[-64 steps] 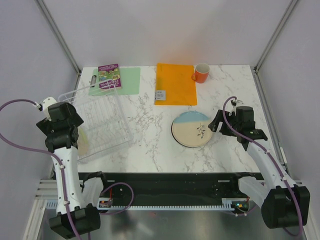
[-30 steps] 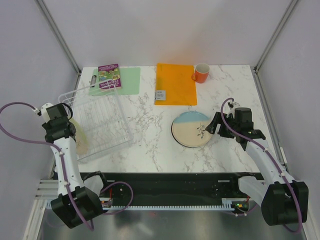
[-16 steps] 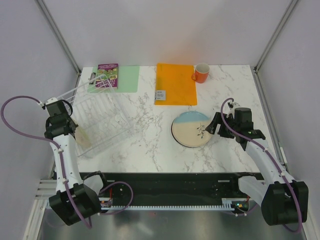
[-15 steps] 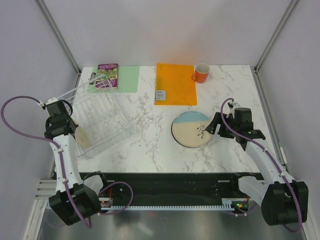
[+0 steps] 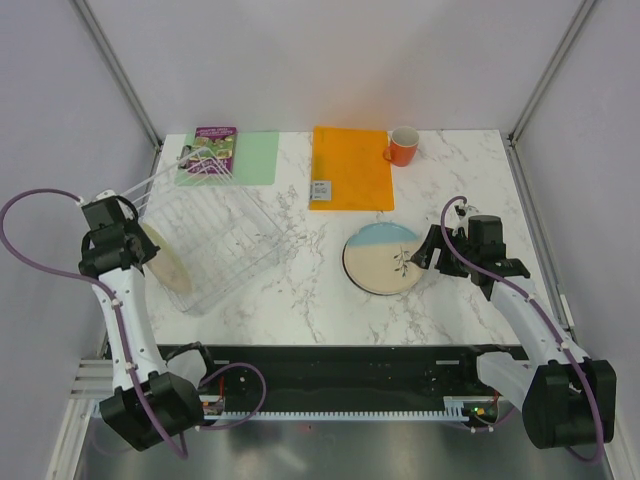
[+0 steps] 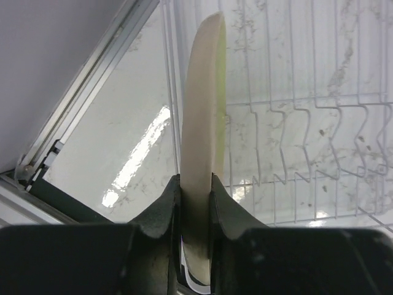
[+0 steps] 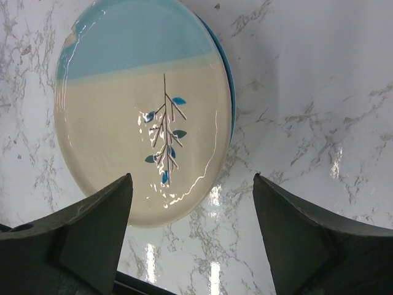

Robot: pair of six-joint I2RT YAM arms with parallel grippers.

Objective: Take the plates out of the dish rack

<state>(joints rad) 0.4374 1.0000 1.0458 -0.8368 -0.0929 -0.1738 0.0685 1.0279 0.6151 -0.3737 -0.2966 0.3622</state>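
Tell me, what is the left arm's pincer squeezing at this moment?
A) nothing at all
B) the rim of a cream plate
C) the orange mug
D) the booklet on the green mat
B: the left wrist view shows the left pincer shut on the rim of a cream plate held on edge, with the wire dish rack beyond it.

**Robotics laboratory test cell.** A marble-patterned table [image 5: 460, 180] stands inside plain pale walls [image 5: 320, 60] joined by bare aluminium frame struts [image 5: 117, 70]. A left arm [image 5: 122, 310] and a right arm [image 5: 525, 320], both white with black joints, are bolted to a black base rail [image 5: 340, 365] at the near edge. Household items lie on the tabletop: a wire dish rack [image 5: 225, 235], a cream plate [image 5: 165, 258], a blue-and-beige plate [image 5: 385, 260], an orange mug [image 5: 403, 147], an orange folder [image 5: 350, 165] and a green mat [image 5: 255, 158].
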